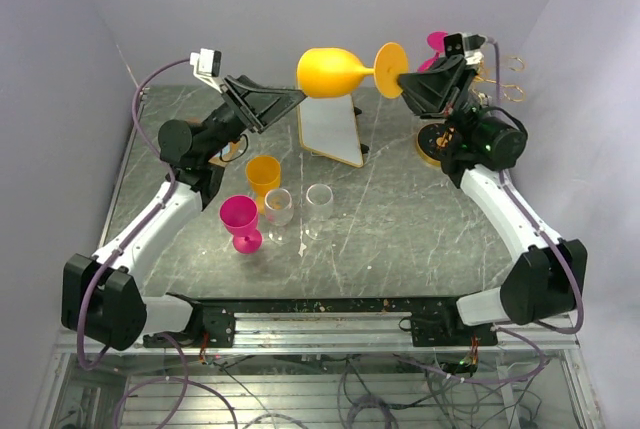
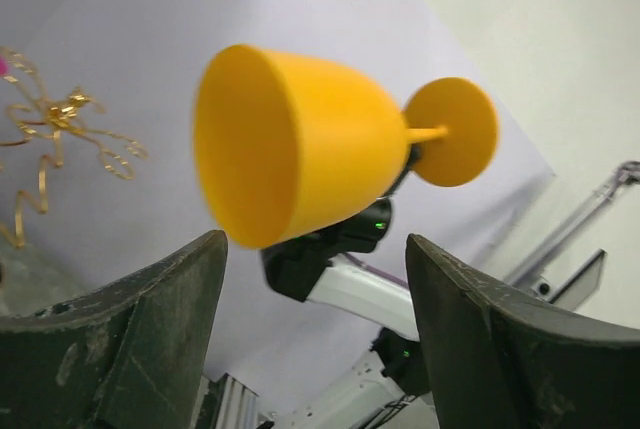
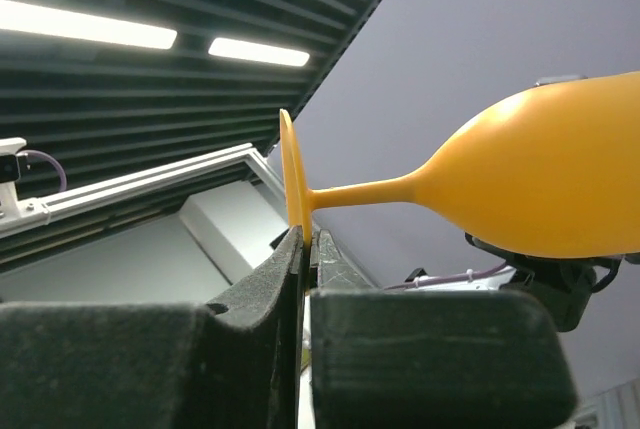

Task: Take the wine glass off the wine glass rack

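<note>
1. The wine glass [image 1: 335, 71] is clear of the wine glass rack [image 1: 430, 152]. It hangs in the air to the left of the rack, lying on its side with the foot towards the rack and the mouth pointing away.
2. The right hand [image 1: 403, 79] has it: the fingers [image 3: 260, 349] are pressed together on the rim of the foot, pinching only that thin disc. The stem and bowl stick out unsupported.
3. On the far side of the glass from the rack, the left hand [image 1: 295, 96] is spread wide. In its wrist view the bowl sits just above the gap between the two pads [image 2: 130, 339], near but touching neither.
4. I read this as a handover, or a carry-away just after lift-off. The removal looks done, and what is left is getting the glass somewhere safe.
5. If the left hand is to take the bowl, it needs to rise a little so the pads bracket the bowl's sides, then close gently. The right hand should let go only once that grip is firm.
6. Watch out: an edge pinch on the foot is a weak hold, so a nudge from the left hand could swing the glass.
7. Below, well to the left of the rack, other glasses [image 1: 279, 206] stand on the worktop [image 1: 400, 209]. They sit in a cluster, so setting down there needs care.
</note>
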Controlling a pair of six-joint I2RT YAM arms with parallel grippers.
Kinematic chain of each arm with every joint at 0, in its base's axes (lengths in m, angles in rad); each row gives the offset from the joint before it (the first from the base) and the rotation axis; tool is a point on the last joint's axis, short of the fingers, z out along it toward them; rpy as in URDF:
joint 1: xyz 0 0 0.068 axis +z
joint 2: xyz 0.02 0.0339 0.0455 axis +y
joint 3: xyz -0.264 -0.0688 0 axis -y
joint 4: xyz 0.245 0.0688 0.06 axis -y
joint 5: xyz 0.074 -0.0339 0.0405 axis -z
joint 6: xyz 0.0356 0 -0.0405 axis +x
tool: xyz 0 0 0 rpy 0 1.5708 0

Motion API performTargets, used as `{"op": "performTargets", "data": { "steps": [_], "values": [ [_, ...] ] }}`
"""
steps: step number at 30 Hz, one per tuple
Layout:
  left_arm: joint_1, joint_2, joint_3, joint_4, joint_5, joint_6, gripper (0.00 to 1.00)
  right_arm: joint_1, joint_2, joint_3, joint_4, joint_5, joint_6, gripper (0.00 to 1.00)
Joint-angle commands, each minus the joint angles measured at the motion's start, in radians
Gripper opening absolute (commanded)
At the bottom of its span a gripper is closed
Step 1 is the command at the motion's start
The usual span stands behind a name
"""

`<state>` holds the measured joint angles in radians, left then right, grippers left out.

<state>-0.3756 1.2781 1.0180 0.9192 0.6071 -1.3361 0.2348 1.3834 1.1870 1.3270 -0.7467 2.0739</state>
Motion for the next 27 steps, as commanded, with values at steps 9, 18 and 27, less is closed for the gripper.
{"op": "performTargets", "data": {
  "steps": [9, 18, 27],
  "values": [
    [0.006, -0.025, 0.027, 0.171, 0.088, -0.061, 0.41, 0.088, 0.056, -0.026, 0.068, 0.047, 0.132, 0.0],
    [0.008, -0.11, 0.05, -0.162, 0.069, 0.163, 0.07, 0.053, -0.002, -0.047, -0.313, -0.006, -0.26, 0.26],
    [0.01, -0.207, 0.238, -1.063, -0.191, 0.675, 0.07, -0.124, -0.158, -0.076, -0.961, 0.107, -0.808, 0.75]
  ]
}}
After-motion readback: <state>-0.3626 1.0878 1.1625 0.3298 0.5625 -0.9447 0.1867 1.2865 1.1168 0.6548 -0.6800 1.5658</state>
